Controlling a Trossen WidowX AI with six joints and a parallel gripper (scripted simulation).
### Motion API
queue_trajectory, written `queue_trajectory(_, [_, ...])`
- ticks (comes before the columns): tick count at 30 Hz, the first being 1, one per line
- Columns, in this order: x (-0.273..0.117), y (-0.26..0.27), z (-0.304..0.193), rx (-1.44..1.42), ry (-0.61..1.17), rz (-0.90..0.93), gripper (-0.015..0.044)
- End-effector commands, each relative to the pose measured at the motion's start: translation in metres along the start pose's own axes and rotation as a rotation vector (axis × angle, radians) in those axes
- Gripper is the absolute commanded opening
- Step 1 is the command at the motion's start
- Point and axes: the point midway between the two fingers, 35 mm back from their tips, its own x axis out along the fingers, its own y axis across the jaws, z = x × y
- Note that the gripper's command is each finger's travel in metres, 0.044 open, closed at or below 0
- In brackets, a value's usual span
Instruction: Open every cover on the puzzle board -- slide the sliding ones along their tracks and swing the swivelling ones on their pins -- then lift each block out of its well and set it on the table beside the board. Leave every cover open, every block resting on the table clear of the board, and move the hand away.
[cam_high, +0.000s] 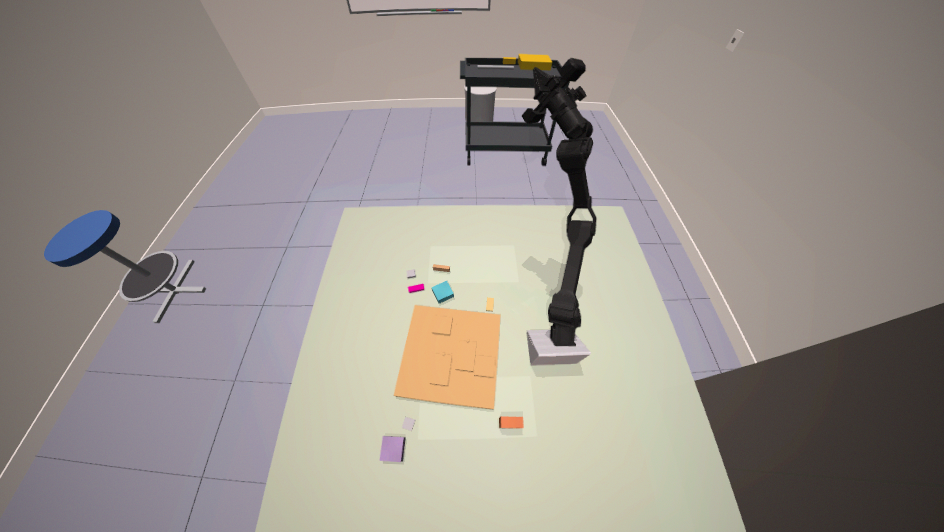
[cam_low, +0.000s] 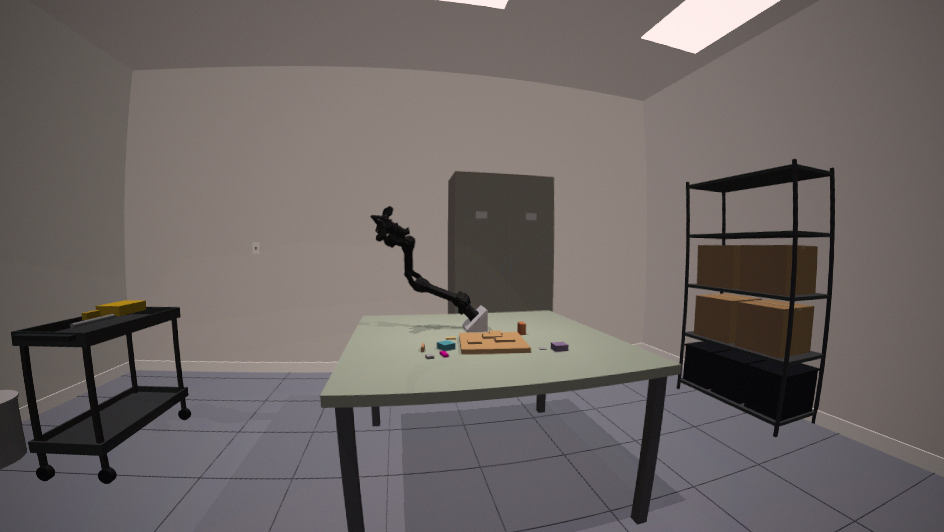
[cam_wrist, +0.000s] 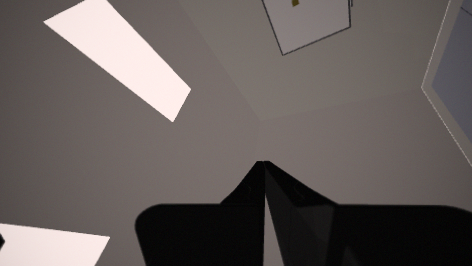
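Note:
The orange puzzle board (cam_high: 417, 360) (cam_low: 495, 350) lies flat on the table. Several same-coloured covers, one of them here (cam_high: 440, 368), sit on it; wells and how far covers stand open are too faint to tell. Beyond the board lie a teal block (cam_high: 442, 291) (cam_low: 445, 345), a magenta block (cam_high: 415, 288), a small grey piece (cam_high: 411, 272), a brown-orange block (cam_high: 441, 268) and a yellow piece (cam_high: 489, 304). On its near side are a red-orange block (cam_high: 511, 422), a pale grey piece (cam_high: 409, 423) and a purple block (cam_high: 392, 449). My gripper (cam_high: 536, 70) (cam_low: 373, 217) (cam_wrist: 262, 167) is shut and empty, raised high away from the board.
The arm's pale base (cam_high: 543, 353) (cam_low: 477, 321) stands on the table (cam_high: 594, 462) (cam_low: 396, 380) right of the board in the top view. A black cart (cam_high: 509, 136) (cam_low: 49, 333), a blue stool (cam_high: 84, 236) and a shelf rack (cam_low: 760, 234) stand off the table.

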Motion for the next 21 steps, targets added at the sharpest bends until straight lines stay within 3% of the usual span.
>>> queue_trajectory(1, [-0.001, 0.002, -0.01, -0.018, 0.016, 0.006, 0.0])
queue_trajectory(21, [-0.008, 0.005, -0.108, -0.173, 0.234, 0.019, 0.0])
